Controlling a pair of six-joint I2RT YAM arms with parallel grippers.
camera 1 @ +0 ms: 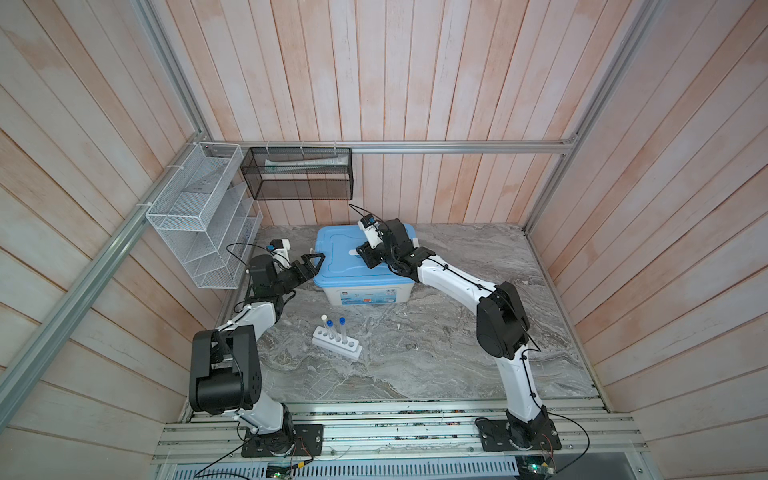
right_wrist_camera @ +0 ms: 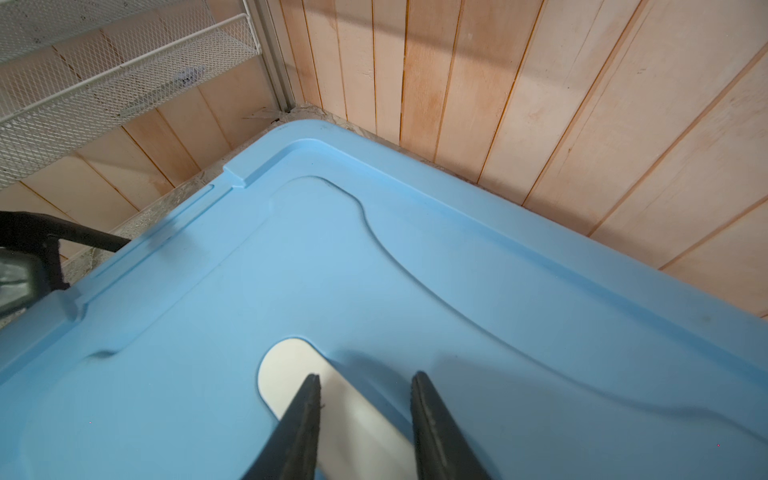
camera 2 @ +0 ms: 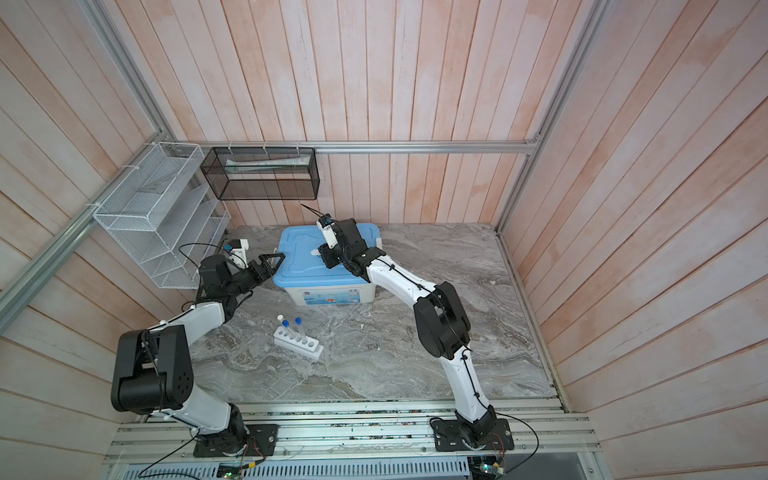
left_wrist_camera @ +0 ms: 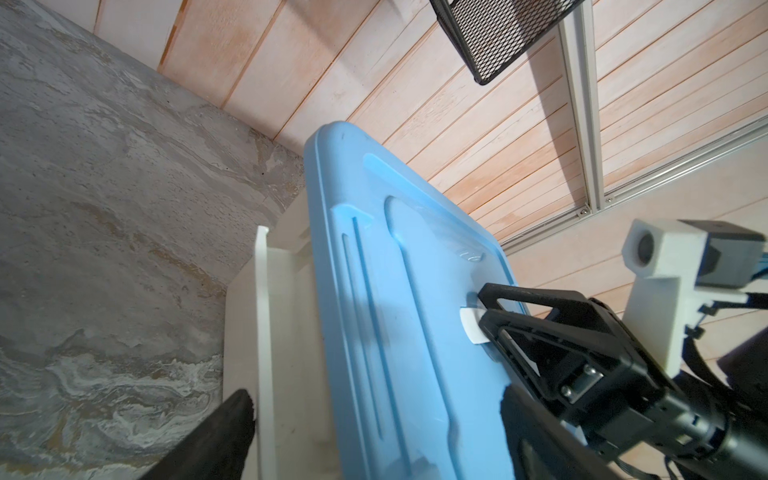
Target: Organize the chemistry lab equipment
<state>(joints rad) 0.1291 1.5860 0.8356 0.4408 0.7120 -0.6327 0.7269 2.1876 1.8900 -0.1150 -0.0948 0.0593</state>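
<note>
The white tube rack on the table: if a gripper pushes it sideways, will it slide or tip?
Probably it slides: the white tube rack is low and long, flat on the tabletop. The three tubes rise well above it, so a push high on them might tip it. It looks like light plastic.
</note>
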